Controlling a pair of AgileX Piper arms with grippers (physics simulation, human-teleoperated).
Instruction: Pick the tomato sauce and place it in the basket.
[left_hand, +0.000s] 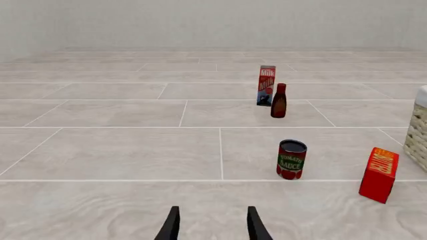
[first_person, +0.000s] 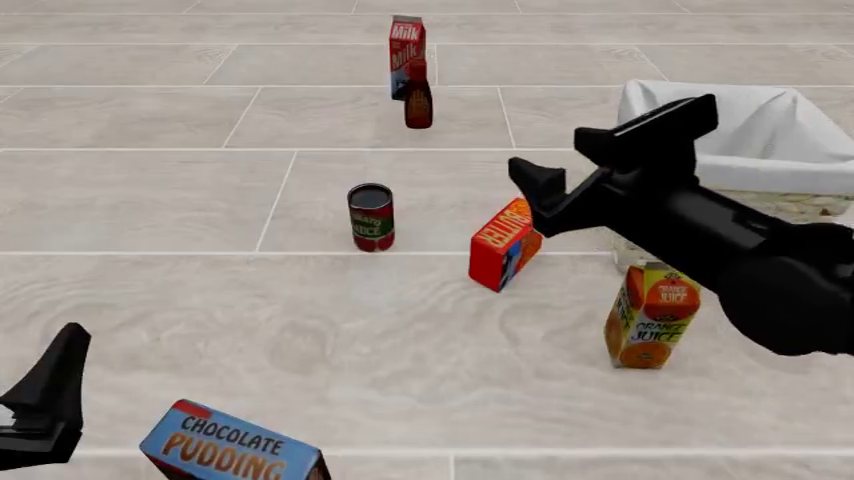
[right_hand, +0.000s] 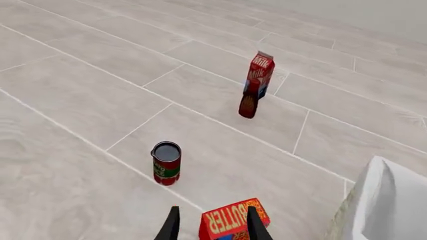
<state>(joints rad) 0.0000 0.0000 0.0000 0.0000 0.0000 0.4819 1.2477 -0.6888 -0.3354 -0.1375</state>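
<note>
Behind the right claw, held wide, the basket is half hidden. "Tomato Sauce" is read on the can. The left claw is wide too.

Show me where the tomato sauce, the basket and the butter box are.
tomato sauce (first_person: 371, 217), front view, on its label.
basket (first_person: 806, 205), front view, on its woven front wall.
butter box (first_person: 503, 243), front view, on its red side face.

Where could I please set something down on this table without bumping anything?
Bare: the wide stretch left of the tomato sauce, and between it and the chocolate pudding box. Crowded: the right, with butter box, orange juice and basket.
</note>
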